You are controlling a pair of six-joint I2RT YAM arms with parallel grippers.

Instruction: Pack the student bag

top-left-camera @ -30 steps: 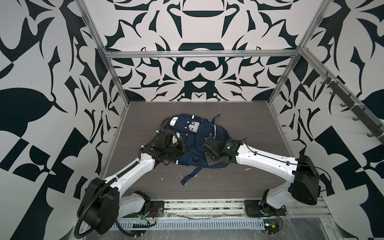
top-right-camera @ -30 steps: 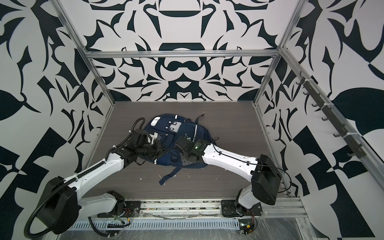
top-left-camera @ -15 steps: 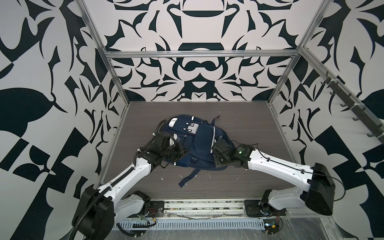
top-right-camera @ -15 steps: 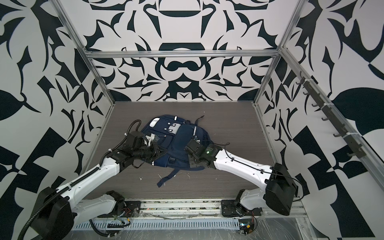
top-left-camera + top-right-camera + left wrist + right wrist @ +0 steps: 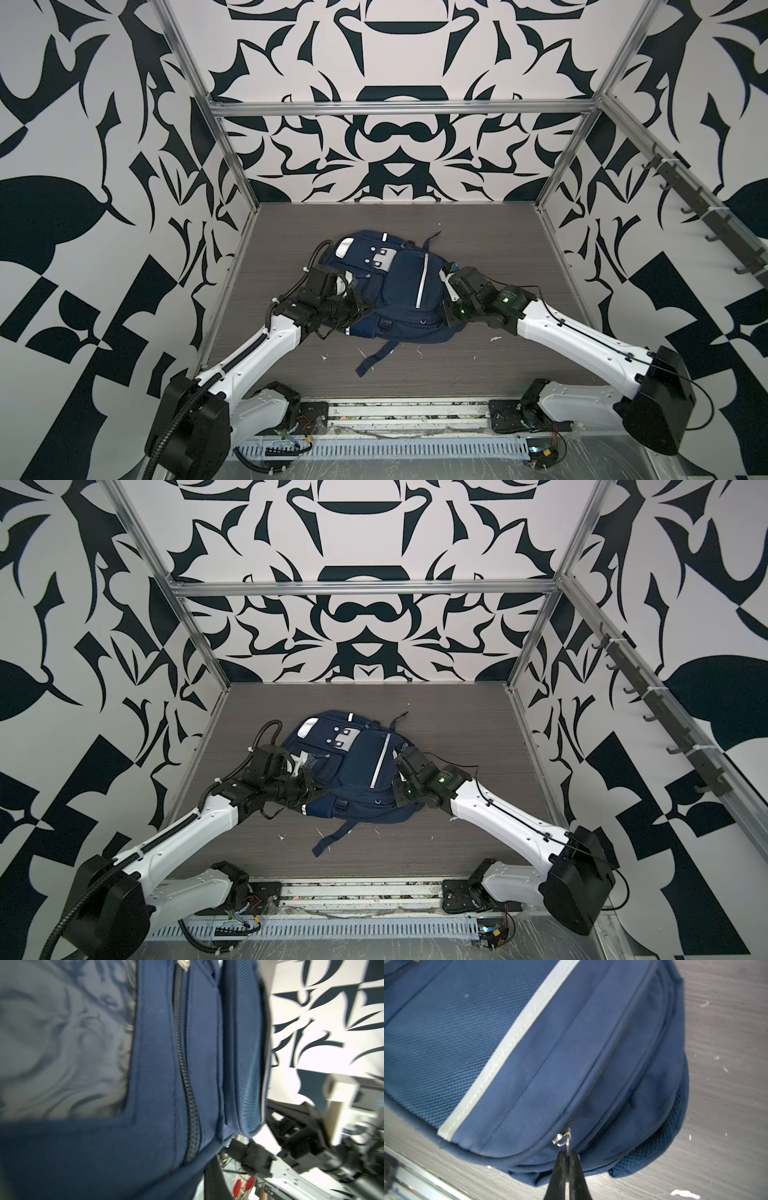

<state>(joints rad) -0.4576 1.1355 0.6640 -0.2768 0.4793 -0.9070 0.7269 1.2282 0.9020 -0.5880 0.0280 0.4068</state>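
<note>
The student bag (image 5: 399, 291) (image 5: 361, 766), navy blue with white stripes, lies flat on the dark wooden table in both top views. My right gripper (image 5: 444, 282) (image 5: 398, 762) is at the bag's right edge. In the right wrist view its black fingers (image 5: 568, 1155) are shut on the metal zip pull (image 5: 563, 1138) of a side zip. My left gripper (image 5: 360, 309) (image 5: 318, 789) presses into the bag's left edge. Blue fabric and a closed zip (image 5: 187, 1084) cover much of the left wrist view and partly hide that gripper's jaws; they appear pinched on the fabric.
A loose strap (image 5: 374, 357) trails from the bag toward the front rail (image 5: 395, 411). Small white scraps (image 5: 494, 338) lie on the table. A rack of hooks (image 5: 706, 216) runs along the right wall. The frame posts stand at the table's corners.
My right gripper has moved right and farther back along the bag's edge, still holding the zip pull. The left gripper has stayed at the bag's left edge.
</note>
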